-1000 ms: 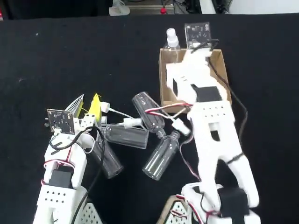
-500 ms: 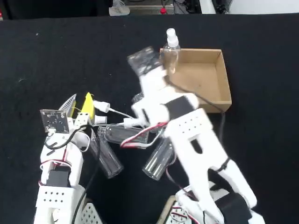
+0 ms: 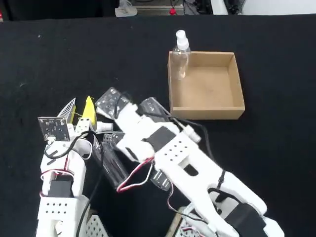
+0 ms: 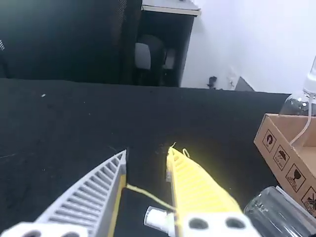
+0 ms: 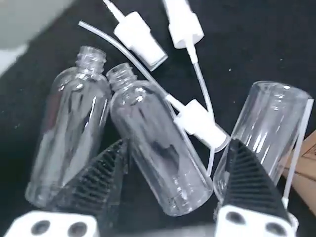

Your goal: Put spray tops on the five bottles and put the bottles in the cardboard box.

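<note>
Squarely between right jaws: bottle [image 5: 157,153]

The cardboard box [image 4: 290,144] carries a row of small dark handling pictograms [image 4: 282,155] in square frames along its side wall. What each depicts is too small to tell. No words or numbers can be read

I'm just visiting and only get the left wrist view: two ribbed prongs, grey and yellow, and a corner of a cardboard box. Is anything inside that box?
Observer: Yes, one capped bottle stands upright in a far corner of the cardboard box.
Operator: Where's the other arm?
Observer: The right end effector hangs open over two uncapped bottles lying side by side, its fingers either side of one.
Operator: Any tops to spare?
Observer: Three loose spray tops lie by those bottles' necks.
</note>
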Available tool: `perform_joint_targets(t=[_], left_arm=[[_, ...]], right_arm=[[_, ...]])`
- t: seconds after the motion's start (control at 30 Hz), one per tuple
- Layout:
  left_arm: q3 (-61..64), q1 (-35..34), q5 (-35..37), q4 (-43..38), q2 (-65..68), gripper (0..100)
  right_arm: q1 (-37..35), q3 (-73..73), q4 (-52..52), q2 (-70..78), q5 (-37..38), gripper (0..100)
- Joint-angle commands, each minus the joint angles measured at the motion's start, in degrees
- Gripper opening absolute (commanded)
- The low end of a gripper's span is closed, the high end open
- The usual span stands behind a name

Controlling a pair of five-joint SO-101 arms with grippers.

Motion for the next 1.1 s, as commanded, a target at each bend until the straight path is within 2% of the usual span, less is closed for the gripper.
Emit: perform_joint_targets(t=[0.0,0.13,0.27,0.5,0.6,0.67,0.83,1.0,1.07], left_arm=[[1.4,-0.1,0.0,-1.3,0.1,13],[1.4,0.0,0.0,-1.1,0.2,13],[1.4,1.5,0.0,0.5,0.2,13],[1.4,2.0,-0.2,0.9,0.2,13],[1.4,2.0,-0.4,0.9,0.2,13],[1.4,2.0,-0.4,0.9,0.2,13],[1.4,2.2,-0.4,0.9,0.2,13],[1.4,2.3,-0.4,0.9,0.2,13],[1.4,2.2,-0.4,0.9,0.2,13]], right_arm=[[7.8,-7.9,10.9,-2.9,0.4,26.2],[20.7,-13.1,19.9,-2.8,0.4,26.2],[24.5,-12.1,25.0,-2.5,0.2,26.2],[26.5,-6.8,22.0,-2.8,-19.6,26.2],[26.5,-6.0,22.4,-2.9,-26.6,26.2],[26.5,-5.9,22.4,-2.4,-28.3,26.2],[22.4,0.1,21.9,-2.6,-28.1,26.5],[16.4,3.6,21.0,-2.9,-22.1,26.5],[14.6,4.2,21.0,-2.6,-21.8,26.5]])
